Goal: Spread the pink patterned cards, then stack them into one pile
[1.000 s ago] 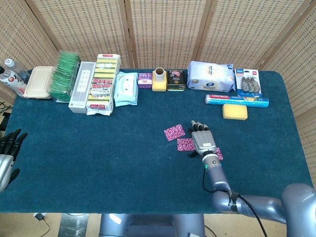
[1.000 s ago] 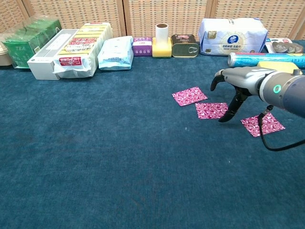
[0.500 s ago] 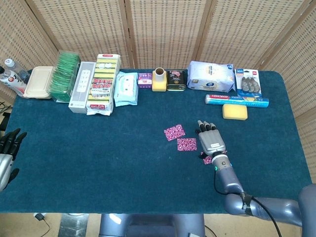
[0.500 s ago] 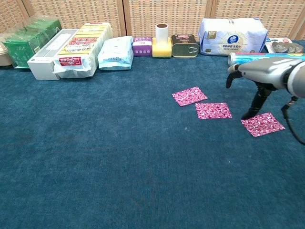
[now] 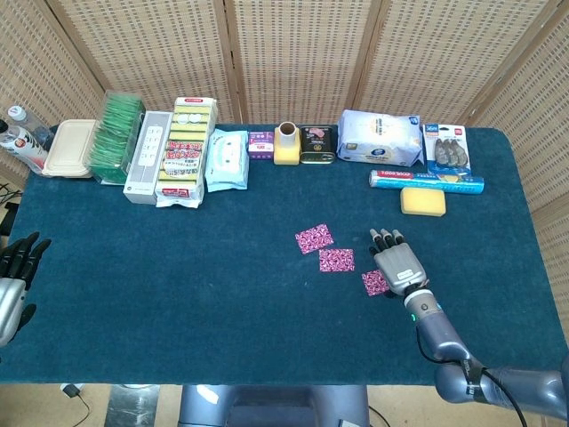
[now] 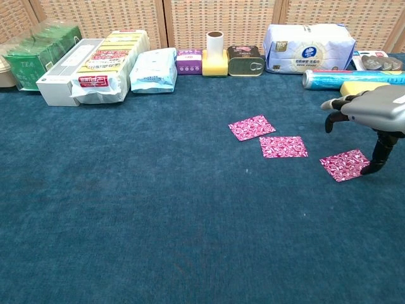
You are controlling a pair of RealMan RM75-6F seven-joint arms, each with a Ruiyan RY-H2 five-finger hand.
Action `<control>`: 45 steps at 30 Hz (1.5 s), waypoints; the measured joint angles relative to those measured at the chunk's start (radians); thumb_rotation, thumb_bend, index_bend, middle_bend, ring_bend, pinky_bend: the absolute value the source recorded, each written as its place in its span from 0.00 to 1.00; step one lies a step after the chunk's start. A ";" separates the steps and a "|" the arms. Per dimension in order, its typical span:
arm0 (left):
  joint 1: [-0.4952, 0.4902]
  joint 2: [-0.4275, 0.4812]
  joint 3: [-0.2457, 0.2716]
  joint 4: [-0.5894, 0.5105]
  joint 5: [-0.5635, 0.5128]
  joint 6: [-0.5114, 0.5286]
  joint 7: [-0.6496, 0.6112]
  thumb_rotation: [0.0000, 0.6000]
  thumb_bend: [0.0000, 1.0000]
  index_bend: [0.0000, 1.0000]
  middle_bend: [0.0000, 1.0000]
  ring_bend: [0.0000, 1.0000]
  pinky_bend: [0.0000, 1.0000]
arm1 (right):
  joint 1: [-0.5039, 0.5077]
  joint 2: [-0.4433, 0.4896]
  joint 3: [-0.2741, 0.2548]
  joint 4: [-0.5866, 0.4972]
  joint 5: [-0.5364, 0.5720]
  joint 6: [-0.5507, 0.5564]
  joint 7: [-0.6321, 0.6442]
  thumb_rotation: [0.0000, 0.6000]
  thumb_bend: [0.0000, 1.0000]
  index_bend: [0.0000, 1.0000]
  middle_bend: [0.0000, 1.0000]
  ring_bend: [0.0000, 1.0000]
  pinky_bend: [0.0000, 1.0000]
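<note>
Cards [image 6: 267,137]: three spread apart, centre-right of worktop [image 6: 126,209].
Right hand [image 6: 373,111]: released, fingers apart, thumb tip beside rightmost card [image 6: 343,164].
Next: gather them into one pile.

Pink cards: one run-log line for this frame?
phase: spread done | pink cards: three flat in a row, apart | right hand: above right-end card, one finger at its edge | left hand: idle at table edge
</note>
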 measured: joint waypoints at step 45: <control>0.001 -0.004 0.001 -0.005 0.000 -0.001 0.008 1.00 0.09 0.00 0.00 0.00 0.08 | -0.107 -0.074 0.023 0.198 -0.292 -0.051 0.190 1.00 0.06 0.38 0.03 0.00 0.14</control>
